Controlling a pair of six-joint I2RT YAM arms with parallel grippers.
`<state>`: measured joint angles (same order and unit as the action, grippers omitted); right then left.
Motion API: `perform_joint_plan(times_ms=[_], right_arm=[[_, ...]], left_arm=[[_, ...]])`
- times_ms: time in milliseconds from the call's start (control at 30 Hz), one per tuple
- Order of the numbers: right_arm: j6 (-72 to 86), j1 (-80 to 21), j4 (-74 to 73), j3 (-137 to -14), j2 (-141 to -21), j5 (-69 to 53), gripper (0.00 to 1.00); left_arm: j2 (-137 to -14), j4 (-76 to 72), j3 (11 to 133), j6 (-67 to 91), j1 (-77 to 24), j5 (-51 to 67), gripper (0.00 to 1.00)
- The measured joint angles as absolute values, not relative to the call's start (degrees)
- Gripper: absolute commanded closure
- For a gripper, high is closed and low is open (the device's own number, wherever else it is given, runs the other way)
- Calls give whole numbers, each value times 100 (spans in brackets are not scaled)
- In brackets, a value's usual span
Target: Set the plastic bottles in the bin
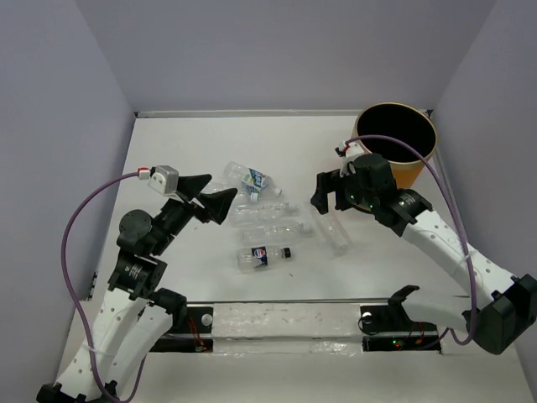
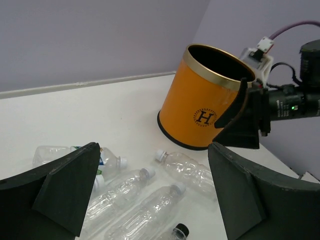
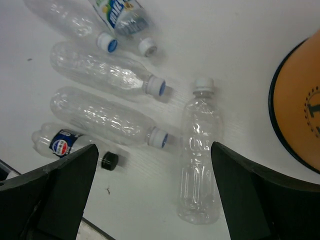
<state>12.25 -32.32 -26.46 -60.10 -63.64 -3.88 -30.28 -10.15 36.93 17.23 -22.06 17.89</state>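
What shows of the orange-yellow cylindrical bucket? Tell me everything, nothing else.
The orange-yellow cylindrical bucket stands upright at the far right corner of the white table. Its smooth side bears a small dark H logo in a dotted ring; a thin pale gold rim tops it, a dark band rings its base, and the inside is black, no bottle showing in it. The open right gripper hangs before it; contact cannot be told. The nearest clear plastic bottle lies apart from it.

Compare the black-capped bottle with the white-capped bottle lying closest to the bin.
The black-capped bottle wears a dark blue label; the white-capped bottle is bare. The black-capped one lies well away from the bin, the white-capped one closest to it. Both are clear, capped and lying down.
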Motion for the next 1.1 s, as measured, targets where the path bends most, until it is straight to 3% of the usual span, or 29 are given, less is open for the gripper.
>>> perform_joint_plan(times_ms=[733, 933, 1100], right_arm=[[1459, -3232, -3068, -5765, -8079, 786, 0], [1457, -3232, -2945, -5568, -8298, 663, 7], [1481, -3232, -2858, -5365, -8416, 602, 11]], left_arm=[[-4147, -954, 3804, 1791, -2357, 2331, 1], [-4617, -871, 3809, 1981, -2571, 2615, 1], [-4753, -624, 3806, 2108, -2912, 2617, 16]])
